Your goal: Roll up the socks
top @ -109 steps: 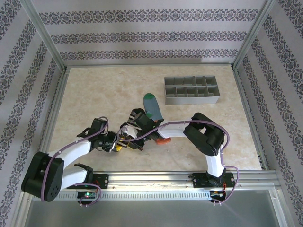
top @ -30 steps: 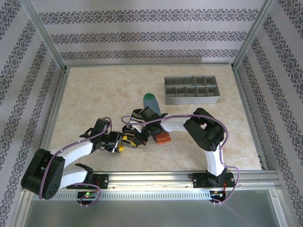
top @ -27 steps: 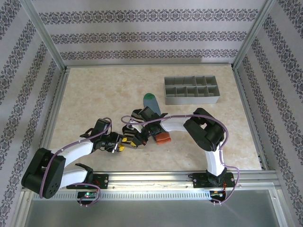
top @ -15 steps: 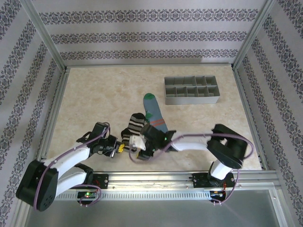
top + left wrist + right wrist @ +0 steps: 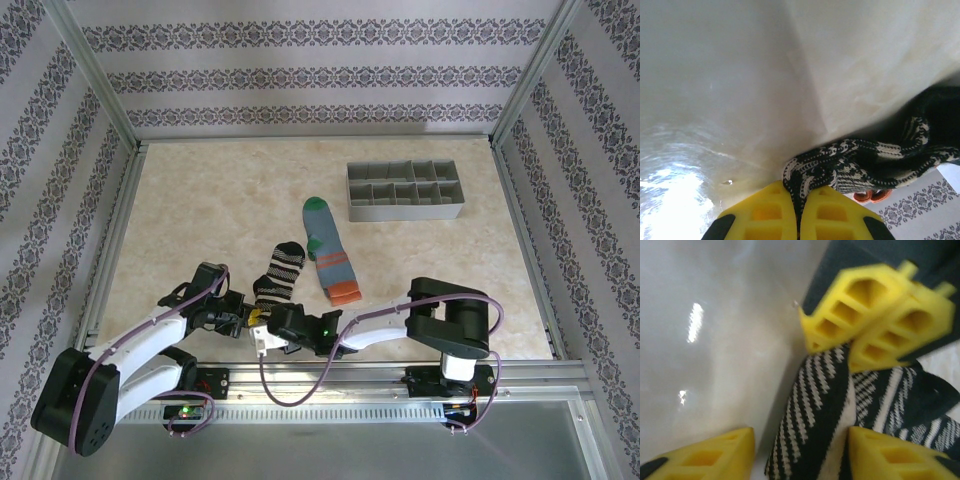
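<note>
The black sock with beige stripes [image 5: 280, 272] lies stretched on the table, toe far, cuff near. My left gripper [image 5: 249, 316] is shut on its cuff end; in the left wrist view the yellow fingers [image 5: 765, 212] pinch the striped fabric [image 5: 865, 155] between them. My right gripper [image 5: 263, 336] sits just in front of that cuff and stands open, with the striped sock [image 5: 815, 410] between its spread fingertips [image 5: 895, 455] and a gap beside the left one. The grey-blue sock [image 5: 326, 248] lies flat to the right, green toe far, orange cuff near.
A grey compartmented tray [image 5: 405, 210] stands at the back right. The metal rail of the table's near edge [image 5: 330, 372] runs just in front of both grippers. The right arm [image 5: 390, 318] lies low along the front.
The right arm has swung from over the socks down to the near edge and its jaws have opened. The left gripper shut on the cuff. The striped sock now lies stretched out.
</note>
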`<state>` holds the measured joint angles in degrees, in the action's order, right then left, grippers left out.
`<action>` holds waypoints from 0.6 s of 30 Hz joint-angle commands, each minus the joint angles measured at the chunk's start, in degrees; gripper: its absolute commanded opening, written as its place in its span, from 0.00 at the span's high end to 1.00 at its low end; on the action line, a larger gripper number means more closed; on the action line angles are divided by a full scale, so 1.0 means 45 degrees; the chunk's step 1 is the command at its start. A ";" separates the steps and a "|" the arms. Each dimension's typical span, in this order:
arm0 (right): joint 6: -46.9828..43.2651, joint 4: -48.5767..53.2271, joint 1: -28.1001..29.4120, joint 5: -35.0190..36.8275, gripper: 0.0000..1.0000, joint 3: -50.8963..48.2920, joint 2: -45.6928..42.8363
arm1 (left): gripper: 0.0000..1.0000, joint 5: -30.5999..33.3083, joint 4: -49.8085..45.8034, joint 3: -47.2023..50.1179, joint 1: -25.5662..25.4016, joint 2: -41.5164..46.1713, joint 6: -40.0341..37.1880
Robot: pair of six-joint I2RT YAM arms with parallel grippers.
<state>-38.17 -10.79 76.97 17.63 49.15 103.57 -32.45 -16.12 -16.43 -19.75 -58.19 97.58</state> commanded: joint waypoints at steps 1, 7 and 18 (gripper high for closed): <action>-0.0495 -0.0738 -0.0194 0.1160 0.64 0.0662 0.0794 | 1.00 0.0557 -0.1732 0.0349 0.0140 -0.0315 0.0249; 0.0543 0.0629 -0.0503 -0.0432 1.00 0.0974 0.0795 | 0.95 0.0556 -0.1633 0.0190 0.0297 -0.0072 0.0030; 0.4086 0.3913 -0.3029 -0.8475 1.00 0.1797 0.1056 | 0.42 0.0572 -0.2151 -0.0383 0.1387 0.2314 -0.0540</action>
<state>-25.56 -2.90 65.10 -6.96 56.21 105.51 -30.37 -21.37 -17.06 -14.70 -49.32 95.77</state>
